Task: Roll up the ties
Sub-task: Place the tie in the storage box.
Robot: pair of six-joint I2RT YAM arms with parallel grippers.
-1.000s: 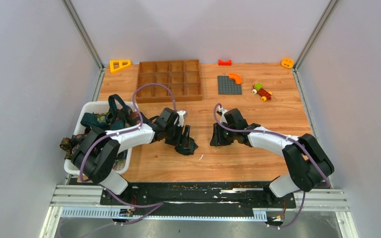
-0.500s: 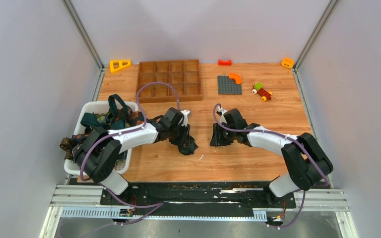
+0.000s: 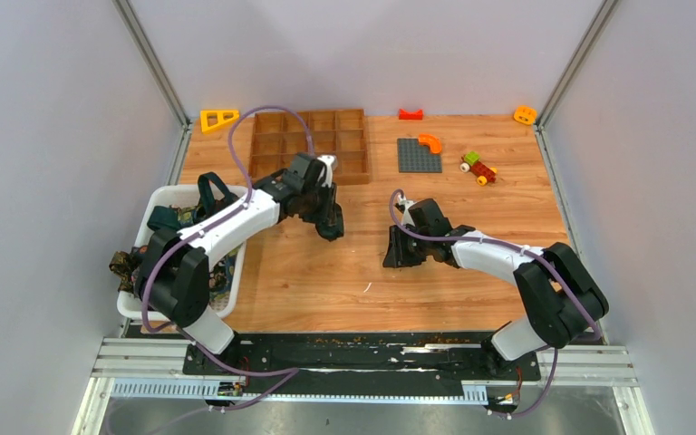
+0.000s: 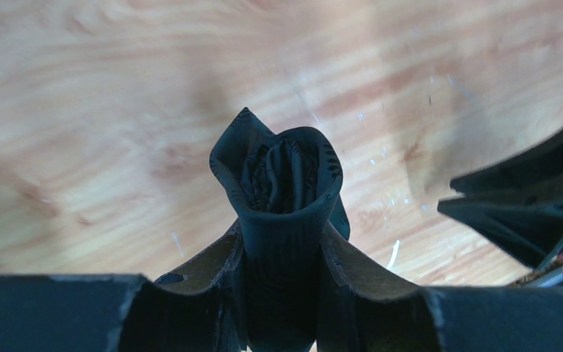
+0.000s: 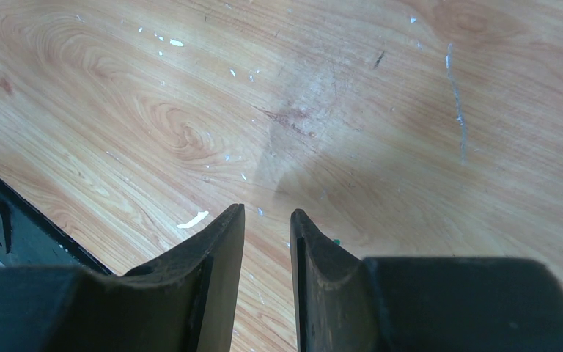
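Light wooden worktop (image 3: 326, 290) enclosed by pale grey walls. Near its middle, the left gripper (image 3: 331, 227) is clamped on a small dark rolled tie (image 4: 286, 183) that sticks out past its fingertips. Well apart to the right, the right gripper (image 5: 267, 213) sits close over bare wood, jaws narrowly parted, holding nothing. More ties (image 3: 186, 217) lie tangled in a white basket (image 3: 170, 188) at the left edge. Along the far edge are a wooden compartment tray (image 3: 313, 145), a yellow triangle (image 3: 218, 119), a grey baseplate (image 3: 415, 159) carrying an orange curved piece (image 3: 430, 142), a toy car (image 3: 478, 168), a red block (image 3: 410, 114) and an orange block (image 3: 525, 115).
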